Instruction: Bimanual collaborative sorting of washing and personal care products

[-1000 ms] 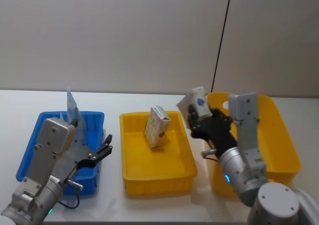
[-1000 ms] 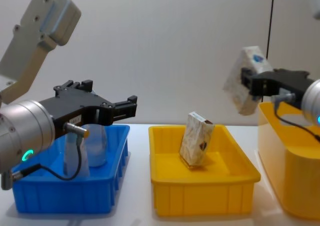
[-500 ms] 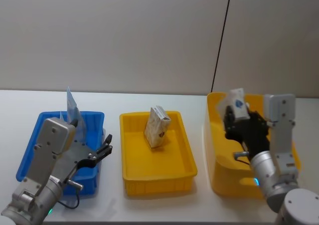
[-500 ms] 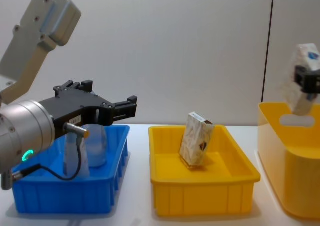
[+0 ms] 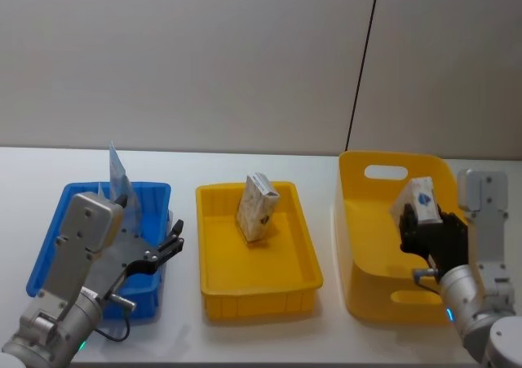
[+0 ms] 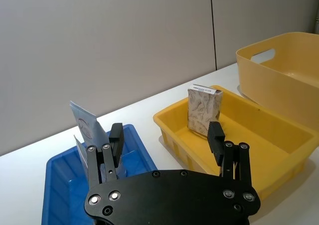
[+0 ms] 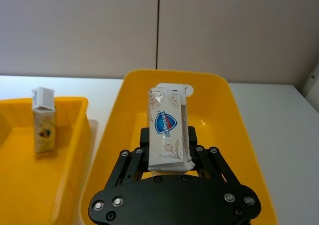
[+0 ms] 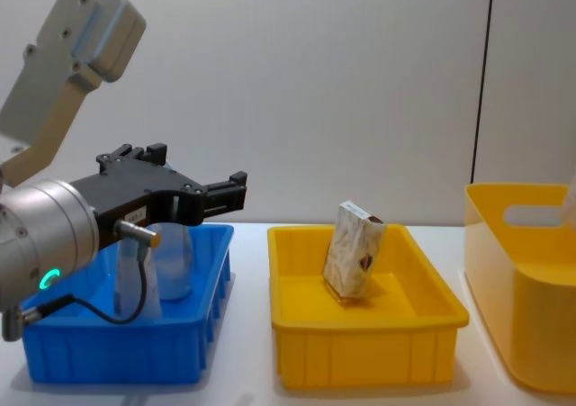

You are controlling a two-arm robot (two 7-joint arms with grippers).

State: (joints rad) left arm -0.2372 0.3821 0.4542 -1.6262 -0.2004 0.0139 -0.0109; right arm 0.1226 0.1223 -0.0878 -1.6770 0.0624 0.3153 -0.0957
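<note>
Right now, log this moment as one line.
right gripper: shut on carton, over yellow tub | left gripper: open, over blue tray | second carton: leaning in yellow tray | tubes: in blue tray

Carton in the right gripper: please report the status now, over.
Right gripper shut on white carton, held over the yellow bin. Left gripper open, hovering at the blue tray. Second carton leaning in the middle yellow tray. Nothing in the way.
</note>
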